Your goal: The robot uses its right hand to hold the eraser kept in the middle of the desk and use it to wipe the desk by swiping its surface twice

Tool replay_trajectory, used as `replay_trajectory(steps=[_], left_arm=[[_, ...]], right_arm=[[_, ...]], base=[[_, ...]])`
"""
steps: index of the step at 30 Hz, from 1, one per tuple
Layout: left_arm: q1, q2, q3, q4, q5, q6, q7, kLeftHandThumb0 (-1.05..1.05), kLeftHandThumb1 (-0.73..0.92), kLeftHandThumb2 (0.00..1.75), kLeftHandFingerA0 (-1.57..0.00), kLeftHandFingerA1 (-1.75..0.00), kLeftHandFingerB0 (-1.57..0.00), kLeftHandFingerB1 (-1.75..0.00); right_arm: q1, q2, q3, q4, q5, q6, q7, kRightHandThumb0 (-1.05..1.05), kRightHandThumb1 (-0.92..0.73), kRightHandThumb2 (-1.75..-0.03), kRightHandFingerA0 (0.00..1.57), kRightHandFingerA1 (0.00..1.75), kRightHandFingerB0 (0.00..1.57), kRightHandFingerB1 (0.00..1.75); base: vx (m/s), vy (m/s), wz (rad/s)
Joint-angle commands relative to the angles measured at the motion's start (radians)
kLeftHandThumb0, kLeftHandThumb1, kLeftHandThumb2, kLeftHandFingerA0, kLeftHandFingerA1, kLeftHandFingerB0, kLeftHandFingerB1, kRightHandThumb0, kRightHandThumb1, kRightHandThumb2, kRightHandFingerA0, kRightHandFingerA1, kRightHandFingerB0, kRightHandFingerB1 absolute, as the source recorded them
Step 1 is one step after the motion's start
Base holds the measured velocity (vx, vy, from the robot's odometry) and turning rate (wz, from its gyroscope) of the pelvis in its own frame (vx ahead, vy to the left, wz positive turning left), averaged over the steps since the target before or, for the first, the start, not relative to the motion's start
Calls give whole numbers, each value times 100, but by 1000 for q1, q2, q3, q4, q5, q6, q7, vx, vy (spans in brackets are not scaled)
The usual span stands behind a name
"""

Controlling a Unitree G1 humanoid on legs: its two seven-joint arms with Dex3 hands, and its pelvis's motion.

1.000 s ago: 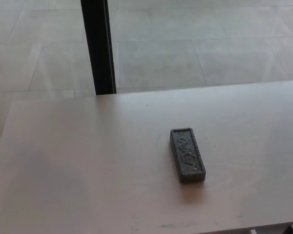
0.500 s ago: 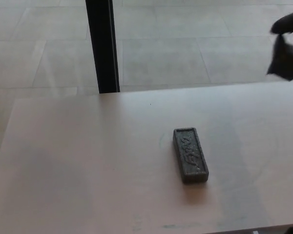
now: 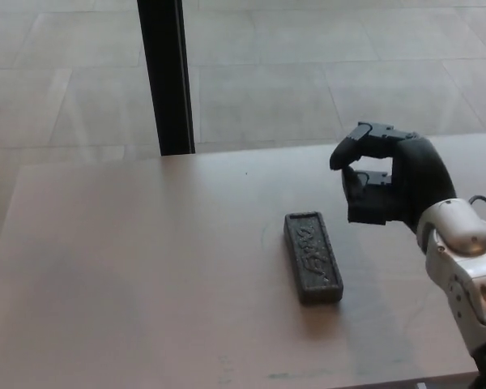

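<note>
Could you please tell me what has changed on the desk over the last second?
The right hand has come in from the right edge and now hovers open above the desk, just right of the eraser, holding nothing. The eraser lies flat where it was, untouched. The black post behind the desk is unchanged. The left hand does not show.

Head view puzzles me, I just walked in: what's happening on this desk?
A humanoid robot's black right hand hovers over the pale wooden desk, just right of and beyond a dark grey rectangular eraser. The hand is open, holding nothing and not touching the eraser, which lies flat near the desk's middle. No wiping has begun. The left hand is out of view.
</note>
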Motion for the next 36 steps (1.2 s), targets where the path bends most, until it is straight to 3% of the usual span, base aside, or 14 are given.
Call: replay_trajectory(steps=[1,7,11,16,17,18,19,23,24,26,27,32,34,36], left_arm=[[2,28,-4,2,-9,9,17,-74,88,66,-45,-96,-35,-69],[2,27,-11,-10,-6,20,31,-76,65,102,-52,-87,-40,-70],[-6,29,-10,8,-10,12,28,-74,86,65,-46,-94,-36,-67],[-8,30,-12,9,-12,17,35,-77,64,103,-52,-88,-39,-70],[-4,33,-21,10,-3,9,30,-74,89,63,-47,-97,-38,-70],[-4,35,-23,15,-1,3,27,-76,66,104,-52,-86,-39,-69],[-5,33,-16,14,-12,4,22,-74,88,63,-45,-96,-37,-69],[-26,56,-20,72,-23,-13,-34,-74,92,65,-42,-97,-35,-72],[-31,59,-22,85,-20,-18,-30,-76,69,106,-49,-85,-37,-70],[-39,51,-19,80,-26,-21,-17,-76,68,106,-48,-85,-37,-70],[-43,49,-19,76,-27,-14,-11,-73,92,64,-43,-98,-35,-72],[-41,64,-41,87,-20,-17,-24,-73,92,68,-42,-90,-34,-67],[-42,67,-48,91,-14,-19,-17,-76,71,106,-48,-83,-37,-69],[-42,72,-63,94,1,-19,-5,-73,92,68,-46,-88,-36,-67]], right_arm=[[17,41,12,61,-36,-8,21,-18,-39,-139,101,175,82,164],[10,89,54,154,-98,-50,0,-18,-41,-136,98,175,78,168],[-13,104,78,214,-151,-82,-33,-20,-39,-138,100,175,81,168],[-18,131,70,268,-154,-110,-37,-23,-45,-127,99,175,80,170],[-12,133,71,281,-158,-116,-36,-21,-50,-124,100,175,81,165],[-3,134,73,291,-164,-126,-33,-20,-49,-127,100,175,82,167],[4,134,71,296,-166,-136,-29,-18,-46,-132,100,175,83,168],[23,125,77,324,-193,-129,-44,-20,-47,-129,101,175,83,167],[31,123,78,336,-196,-150,-39,-20,-45,-132,101,175,79,171],[40,114,87,354,-214,-166,-40,-19,-43,-137,100,175,80,169],[44,115,82,369,-214,-174,-45,-19,-43,-138,100,175,83,167],[86,117,81,429,-231,-184,-66,-23,-45,-134,102,175,83,165],[95,118,67,457,-219,-191,-59,-25,-44,-134,102,175,83,164],[101,121,50,466,-205,-191,-55,-23,-43,-134,101,175,82,165]], base=[[0,0,0],[0,0,0],[0,0,0],[0,0,0],[0,0,0],[0,0,0],[0,0,0],[0,0,0],[0,0,0],[0,0,0],[0,0,0],[0,0,0],[0,0,0],[0,0,0]])
